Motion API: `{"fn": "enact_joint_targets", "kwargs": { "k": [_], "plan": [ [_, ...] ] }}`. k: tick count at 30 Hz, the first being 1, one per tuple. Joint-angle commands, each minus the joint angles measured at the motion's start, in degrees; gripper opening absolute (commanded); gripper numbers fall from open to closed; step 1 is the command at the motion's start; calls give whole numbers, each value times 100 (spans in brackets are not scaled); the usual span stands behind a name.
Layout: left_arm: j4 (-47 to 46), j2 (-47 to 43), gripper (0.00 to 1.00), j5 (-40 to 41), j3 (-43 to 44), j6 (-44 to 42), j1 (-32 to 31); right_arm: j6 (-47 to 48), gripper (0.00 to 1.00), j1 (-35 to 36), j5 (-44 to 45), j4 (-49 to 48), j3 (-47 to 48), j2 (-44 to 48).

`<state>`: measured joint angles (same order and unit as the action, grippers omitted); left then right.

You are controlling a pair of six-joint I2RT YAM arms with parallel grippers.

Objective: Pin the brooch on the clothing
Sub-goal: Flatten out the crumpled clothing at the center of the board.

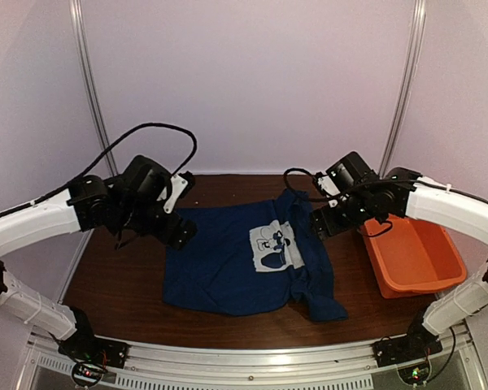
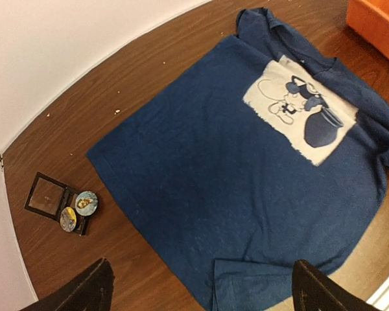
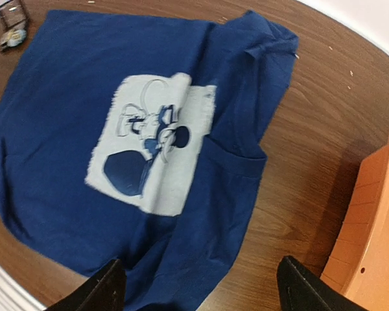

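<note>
L tool point(image 2: 201, 272): fingers point(image 2: 84, 291) spread wide, nothing btwn them, no hold on anything. Hangs above the hem edge of the T-shirt point(image 2: 233, 188), clear of the cloth

R tool point(image 3: 201, 269): also wide open, empty. Hangs above the same shirt on its collar side, not touching fabric

T-shirt: navy, short-sleeved, spread front-up on dark wood bench point(image 1: 122, 284). White rect. print point(image 2: 301, 113) w/ cartoon mouse on the chest; a fold runs down the print in R wrist view. Sleeve on the shirt's near side is rumpled, and the one by the collar's far side is bunched up

Brooch point(image 2: 86, 203): tiny round badge, grey-blue, lying off the shirt's hem corner, near the cloth but not touching it. Not on the shirt

Second round badge point(image 2: 68, 219): yellower, just beside the brooch, further from the shirt

Small black box point(image 2: 48, 196): hinged, lying open, on the side of both badges away from the shirt. Badges touch or overlap its edge; can't tell if they rest on it or on the bench. Box + badges hidden behind L arm in top view

Orange tub point(image 1: 411, 256): on the bench past the shirt's collar side, apart from the cloth
</note>
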<state>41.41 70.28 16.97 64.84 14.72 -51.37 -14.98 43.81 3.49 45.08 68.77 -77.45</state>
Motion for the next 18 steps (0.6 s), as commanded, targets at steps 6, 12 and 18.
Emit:
{"fn": "enact_joint_targets", "kwargs": {
  "k": [6,12,18],
  "plan": [
    [-335,2018,98,435,997,220,639,-552,80,-488,723,-522,204,-1256],
    [-811,2330,98,-7,733,354,953,-502,70,-495,1056,-546,477,-2082],
    [-1236,2345,98,-358,391,323,1037,-463,37,-491,422,-1042,615,-2490]
  ]
}}
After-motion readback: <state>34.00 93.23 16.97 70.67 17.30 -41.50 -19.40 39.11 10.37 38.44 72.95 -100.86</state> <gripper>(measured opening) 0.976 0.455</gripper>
